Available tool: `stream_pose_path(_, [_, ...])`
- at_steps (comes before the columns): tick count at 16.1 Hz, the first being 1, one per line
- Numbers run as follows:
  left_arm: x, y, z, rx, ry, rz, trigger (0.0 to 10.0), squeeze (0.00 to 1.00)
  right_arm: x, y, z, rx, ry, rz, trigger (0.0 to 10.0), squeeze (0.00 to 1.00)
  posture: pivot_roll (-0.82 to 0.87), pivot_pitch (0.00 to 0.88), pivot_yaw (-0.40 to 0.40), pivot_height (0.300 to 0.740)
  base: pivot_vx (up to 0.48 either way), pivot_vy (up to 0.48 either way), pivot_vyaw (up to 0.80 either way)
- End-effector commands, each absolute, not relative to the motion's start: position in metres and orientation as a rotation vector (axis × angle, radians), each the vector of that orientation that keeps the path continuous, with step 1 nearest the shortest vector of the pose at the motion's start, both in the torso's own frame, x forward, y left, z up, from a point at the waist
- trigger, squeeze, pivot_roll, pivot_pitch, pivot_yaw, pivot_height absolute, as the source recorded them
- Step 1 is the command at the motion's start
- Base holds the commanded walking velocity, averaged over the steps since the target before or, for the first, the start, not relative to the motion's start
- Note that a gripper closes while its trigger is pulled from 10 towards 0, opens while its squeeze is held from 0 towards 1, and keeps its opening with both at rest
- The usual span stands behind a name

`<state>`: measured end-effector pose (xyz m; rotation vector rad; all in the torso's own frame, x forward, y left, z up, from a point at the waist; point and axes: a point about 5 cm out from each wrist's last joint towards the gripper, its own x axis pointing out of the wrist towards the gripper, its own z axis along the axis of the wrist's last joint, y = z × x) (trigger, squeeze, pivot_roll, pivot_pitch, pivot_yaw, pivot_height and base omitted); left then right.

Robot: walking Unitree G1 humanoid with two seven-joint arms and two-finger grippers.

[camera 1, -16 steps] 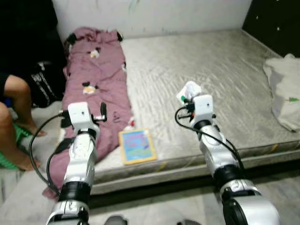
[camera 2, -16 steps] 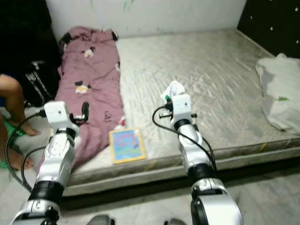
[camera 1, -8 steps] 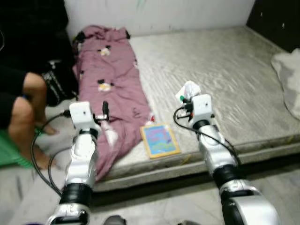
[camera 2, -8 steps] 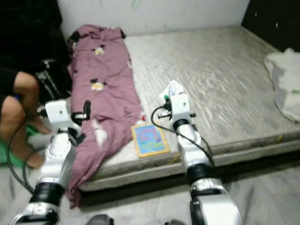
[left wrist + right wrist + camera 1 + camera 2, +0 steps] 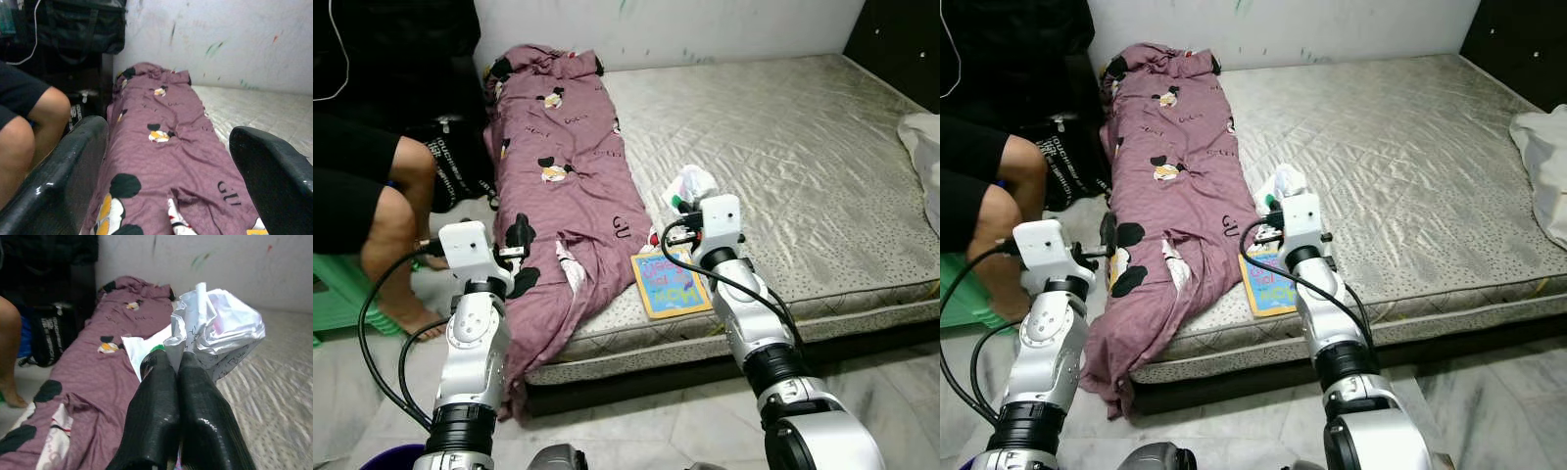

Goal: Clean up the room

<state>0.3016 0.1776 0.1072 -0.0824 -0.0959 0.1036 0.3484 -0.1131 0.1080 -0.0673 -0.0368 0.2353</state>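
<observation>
Crumpled paper (image 5: pixel 215 330) is pinched tight in the right tool (image 5: pixel 178 369), held up over the mattress (image 5: pixel 803 157) edge near the kids' book (image 5: pixel 671 284). The left tool (image 5: pixel 168 186) hangs wide open, gripping nothing, over the purple blanket (image 5: pixel 563 176). Main change: the view has swung left since a second ago, so a seated person's legs (image 5: pixel 382 196) and a green stool (image 5: pixel 342 294) now show more. Looks like it's turning to go bin the trash, I'd guess.
</observation>
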Motion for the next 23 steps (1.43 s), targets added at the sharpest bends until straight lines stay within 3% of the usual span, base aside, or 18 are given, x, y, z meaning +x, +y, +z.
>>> stream_pose_path(1, [0.302,0.177,0.111,-0.079,-0.103,0.090,10.0,0.00,0.349,-0.111,0.112,-0.071,-0.055,0.251,10.0,0.00,0.03,0.000,0.023,0.740,0.000,0.000,0.48])
stream_pose_path(5, [0.297,0.175,0.111,0.016,-0.102,0.080,10.0,0.00,0.344,-0.107,0.112,-0.084,-0.058,0.287,10.0,0.00,0.02,0.000,0.019,0.740,0.000,0.000,0.80])
stream_pose_path(23, [0.288,0.170,0.112,0.015,-0.065,0.079,10.0,0.00,0.331,-0.103,0.114,-0.080,-0.058,0.359,10.0,0.00,0.03,0.000,0.016,0.740,0.000,0.000,0.80])
